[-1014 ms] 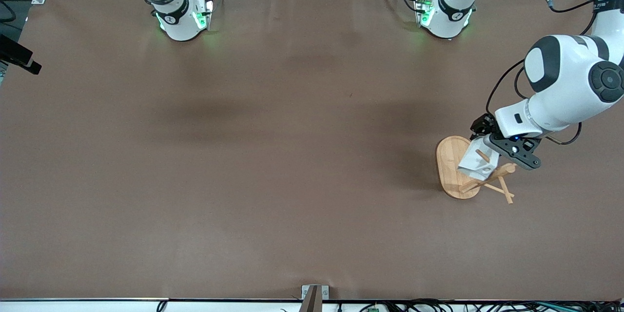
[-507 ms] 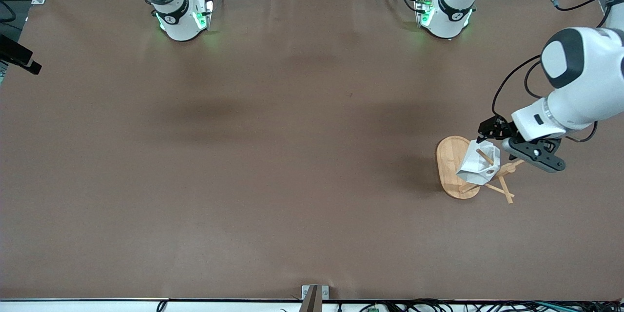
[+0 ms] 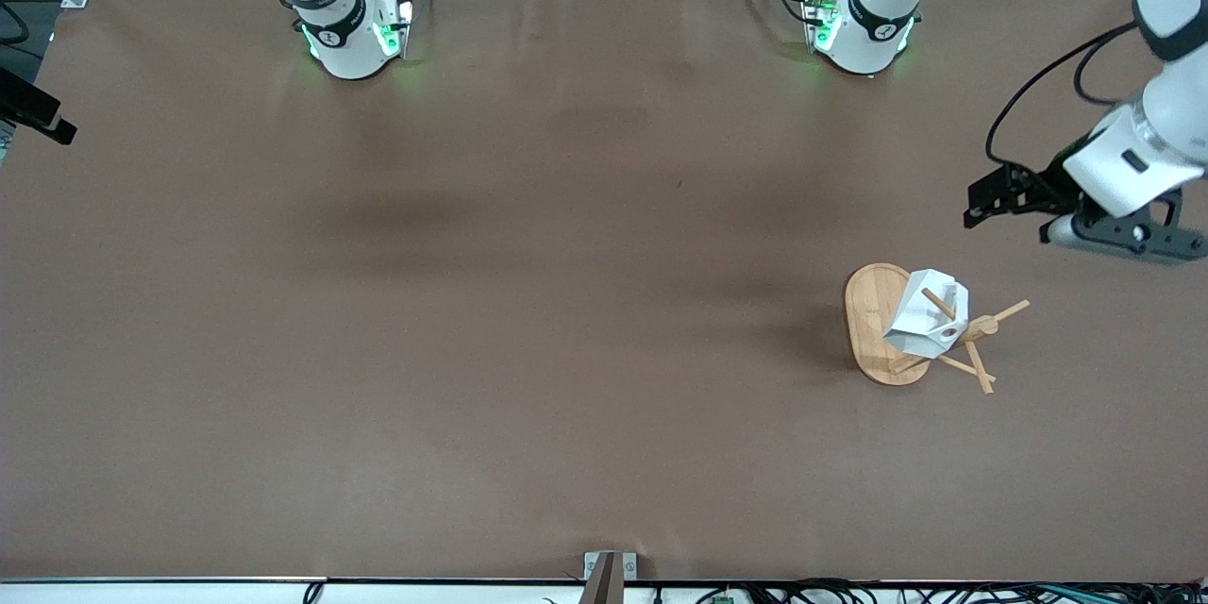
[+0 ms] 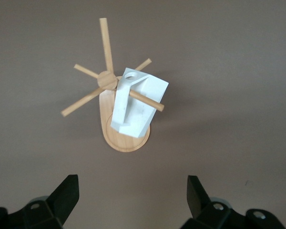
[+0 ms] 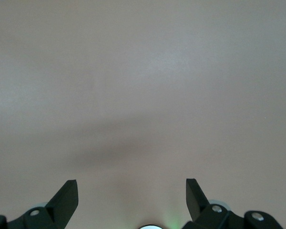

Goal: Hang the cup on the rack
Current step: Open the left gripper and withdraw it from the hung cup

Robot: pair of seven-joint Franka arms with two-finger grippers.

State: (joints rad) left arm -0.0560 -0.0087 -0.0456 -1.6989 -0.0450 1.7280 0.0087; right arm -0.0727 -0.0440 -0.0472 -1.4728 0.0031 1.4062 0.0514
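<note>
Cup hangs by its handle on a peg of the bamboo rack, lower right of front frame, at left arm's end of worktop. Left gripper is up over bare worktop near the rack, fingers wide, holding nothing. Right gripper waits, fingers wide, w/ bare worktop below.

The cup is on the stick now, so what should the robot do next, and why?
Probably just pull the left claw a little farther away. The cup hangs by its handle on a peg of the rack, and the claw is open, empty and up over bare table, so nothing looks left to grab.
</note>
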